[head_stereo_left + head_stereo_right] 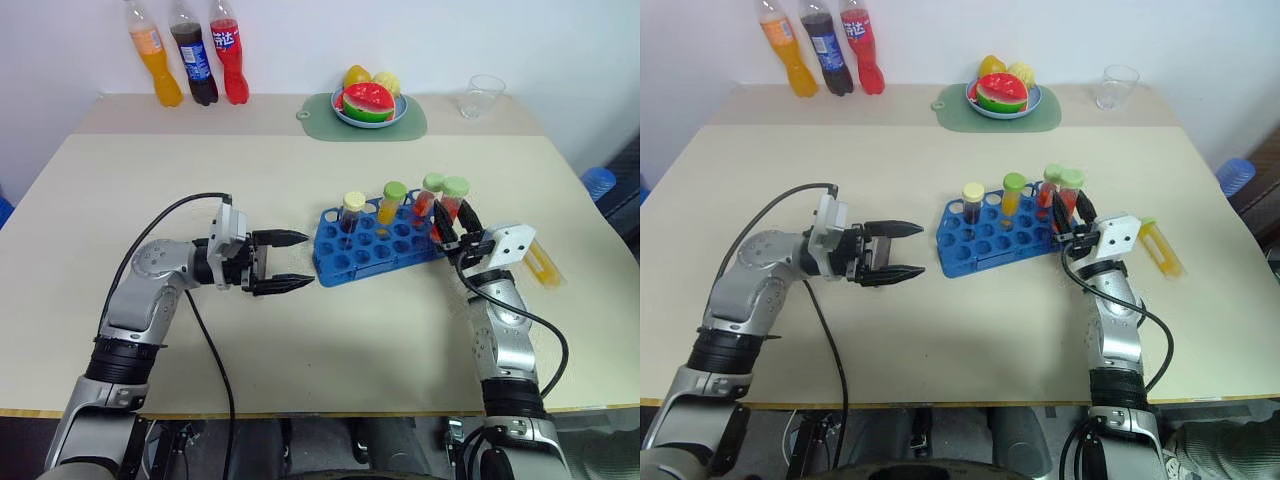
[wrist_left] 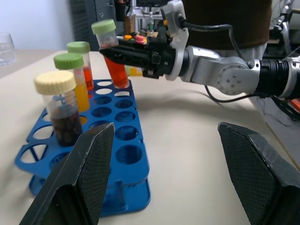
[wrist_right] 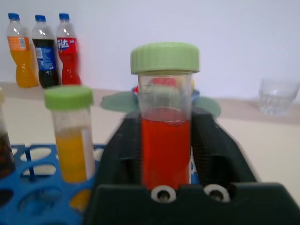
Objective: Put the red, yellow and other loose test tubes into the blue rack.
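We note the blue rack (image 1: 372, 240) lying on the beige table (image 1: 300, 180): glossy moulded plastic, rectangular, rows of round holes. Standing in it are a cream-capped tube of dark brown liquid (image 1: 351, 214), a green-capped tube of yellow liquid (image 1: 391, 203) and a green-capped tube of red-orange liquid (image 1: 429, 196). At the rack's right end the right gripper (image 1: 451, 222) has its black textured fingers either side of another red tube (image 3: 165, 136), clear-walled with a ribbed green cap; we cannot tell whether they clamp it. The left gripper (image 1: 288, 261) sits level just left of the rack, fingers apart, holding nothing. A yellow tube (image 1: 541, 262) lies flat on the table right of the right gripper.
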